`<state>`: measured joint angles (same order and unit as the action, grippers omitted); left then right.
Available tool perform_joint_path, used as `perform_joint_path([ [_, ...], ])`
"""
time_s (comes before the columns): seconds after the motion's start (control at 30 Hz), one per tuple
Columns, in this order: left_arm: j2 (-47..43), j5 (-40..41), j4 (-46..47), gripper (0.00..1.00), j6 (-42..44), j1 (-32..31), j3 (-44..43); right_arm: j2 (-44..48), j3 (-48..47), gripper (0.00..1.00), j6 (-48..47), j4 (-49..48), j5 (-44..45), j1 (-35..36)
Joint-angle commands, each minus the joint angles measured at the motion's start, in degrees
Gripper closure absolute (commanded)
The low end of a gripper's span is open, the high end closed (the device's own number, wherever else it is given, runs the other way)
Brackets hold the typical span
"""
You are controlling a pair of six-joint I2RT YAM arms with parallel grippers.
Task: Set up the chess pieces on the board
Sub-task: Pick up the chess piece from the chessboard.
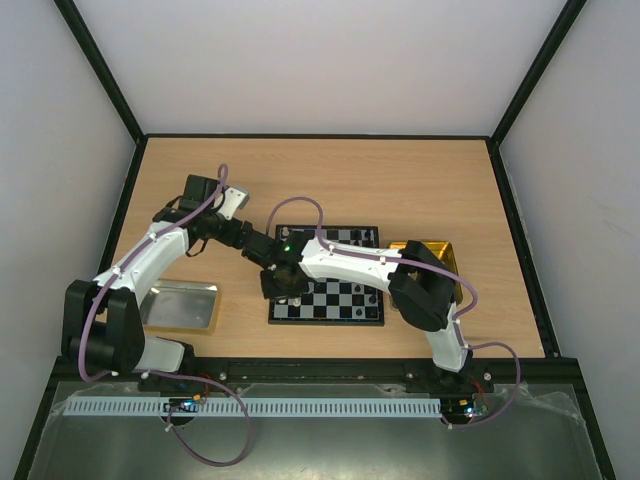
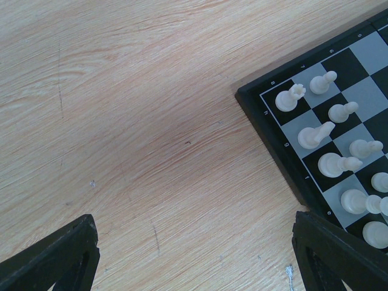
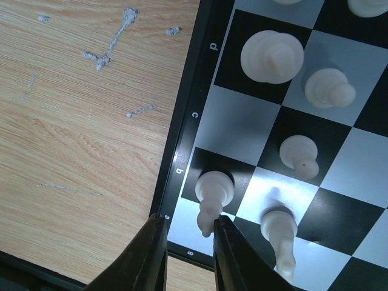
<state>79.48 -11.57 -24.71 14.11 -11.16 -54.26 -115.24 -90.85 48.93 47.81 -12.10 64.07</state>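
The right hand (image 3: 189, 233) has its fingers drawn narrow either side of a white piece's (image 3: 212, 189) head. I cannot tell whether they actually pinch it. The piece's base sits just ahead of the fingertips, on a dark square by the board's (image 3: 182, 145) rim. It looks tiny, light, hard and smooth, likely to tip or squirt free, so the hold belongs low on the neck. More white pieces (image 3: 271, 56) crowd further ahead. The left hand (image 2: 194, 221) hangs spread over bare table (image 2: 121, 121).
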Motion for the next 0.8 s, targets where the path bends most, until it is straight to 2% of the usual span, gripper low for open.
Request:
perform_joint_path([
  [0.0,-1.3,-0.5,0.4,0.13,0.4,0.4,0.8,-0.8,-0.1,0.79,-0.7,0.4,0.1,-0.5],
  [0.77,-1.2,-0.8,0.5,0.13,0.4,0.4,0.8,-0.7,1.5,0.79,-1.1,0.0,0.2,-1.0],
])
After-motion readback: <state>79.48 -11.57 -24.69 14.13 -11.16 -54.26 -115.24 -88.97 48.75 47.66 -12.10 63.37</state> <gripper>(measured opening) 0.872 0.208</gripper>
